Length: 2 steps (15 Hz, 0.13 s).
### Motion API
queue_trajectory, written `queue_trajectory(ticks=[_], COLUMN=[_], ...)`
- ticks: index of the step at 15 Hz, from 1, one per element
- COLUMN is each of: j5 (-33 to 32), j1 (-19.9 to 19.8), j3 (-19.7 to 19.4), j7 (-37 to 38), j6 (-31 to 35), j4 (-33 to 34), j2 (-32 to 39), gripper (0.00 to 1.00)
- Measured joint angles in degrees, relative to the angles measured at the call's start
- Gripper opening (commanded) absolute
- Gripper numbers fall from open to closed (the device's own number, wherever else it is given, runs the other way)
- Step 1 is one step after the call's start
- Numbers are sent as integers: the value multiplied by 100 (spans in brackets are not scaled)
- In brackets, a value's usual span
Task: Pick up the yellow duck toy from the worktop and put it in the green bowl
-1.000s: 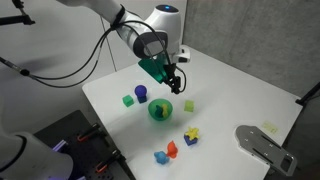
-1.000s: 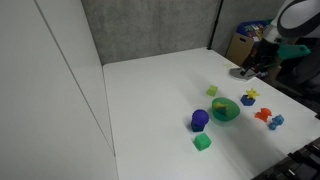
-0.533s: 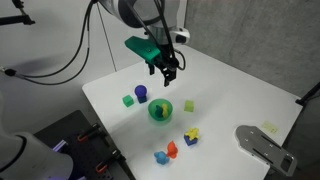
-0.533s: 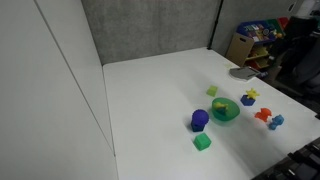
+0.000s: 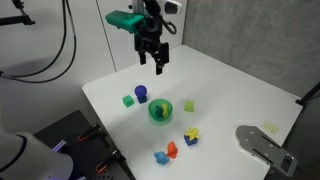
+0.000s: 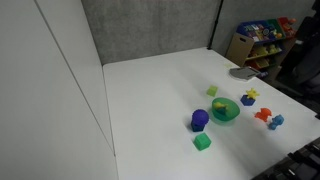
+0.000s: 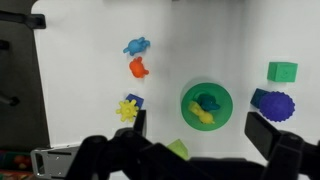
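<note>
Inside the bowl (image 7: 228,106), toward 7 o'clock in the wrist view, lies the duck (image 7: 199,117), touching a teal toy (image 7: 208,101) at centre. Over the worktop (image 7: 90,60) the gripper (image 5: 159,66) hangs high, fingers (image 7: 139,122) apart and empty. Placement appears complete; by this judgement only retreat is left.
</note>
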Motion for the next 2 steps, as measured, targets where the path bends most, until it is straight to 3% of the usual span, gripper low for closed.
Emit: queue_trajectory(ticks=[2], j5=[-43], j1=[19], j3=[1], j7=[0], j6=[-61], j4=[-3], j2=[-44], gripper=[100])
